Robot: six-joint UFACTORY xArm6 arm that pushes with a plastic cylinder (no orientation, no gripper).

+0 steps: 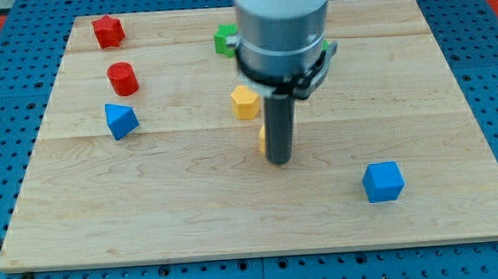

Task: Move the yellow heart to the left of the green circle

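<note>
My tip (279, 161) rests on the board near its middle. A small yellow sliver (263, 139) shows at the rod's left edge, touching it; this seems to be the yellow heart, mostly hidden behind the rod. A second yellow block (245, 102), roughly hexagonal, lies just above and left of it. A green block (224, 40) sits at the top centre, its right part hidden by the arm. A thin green edge (326, 46) shows at the arm's right side. I cannot tell which of the two is the green circle.
A red star-like block (108, 31) lies at the top left, a red cylinder (122, 78) below it, and a blue triangle (120, 120) below that. A blue cube (382, 181) sits at the lower right. The wooden board (150, 215) lies on a blue surface.
</note>
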